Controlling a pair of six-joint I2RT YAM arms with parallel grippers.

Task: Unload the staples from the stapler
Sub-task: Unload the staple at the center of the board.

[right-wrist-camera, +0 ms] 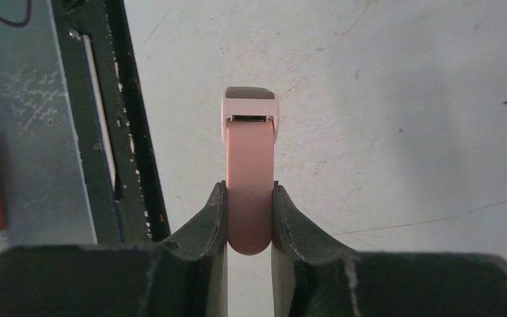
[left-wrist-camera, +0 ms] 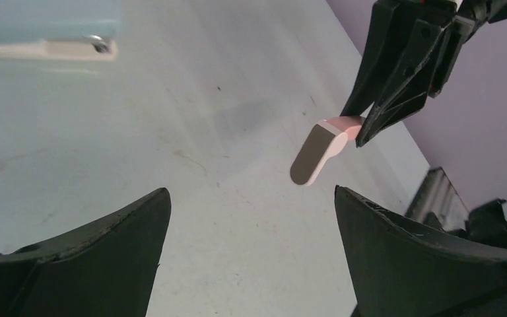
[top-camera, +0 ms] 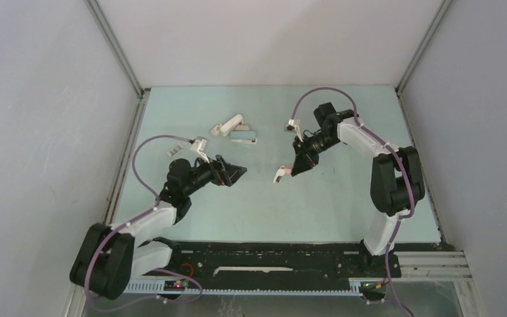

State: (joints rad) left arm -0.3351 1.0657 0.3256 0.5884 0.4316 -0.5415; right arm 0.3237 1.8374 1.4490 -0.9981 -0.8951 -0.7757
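Pale green tabletop [top-camera: 343,205] boxed in by plain white walls [top-camera: 33,99] is the setting. The right fingers [top-camera: 297,168] are clenched on a pink stapler [right-wrist-camera: 249,152], one pad on each flat side near its rounded rear end. Its front end sticks out past the fingertips and tilts down toward the tabletop, and it looks lifted off the surface. Held by the tail like this, the mouth is free for the other arm to work on.

The left fingers [top-camera: 236,173] are spread wide and grasp nothing. The pink stapler hangs ahead of them, just beyond the gap between their tips, so they look lined up to take its free end.

No staples can be seen loose anywhere. A dark slot shows at the stapler's front in the right wrist view, and the staples are presumably inside it, so unloading looks not yet begun.

Well beyond the left fingers, a white stapler [top-camera: 227,125] and a light blue stapler [top-camera: 244,136] lie side by side on the tabletop, apart from both arms.
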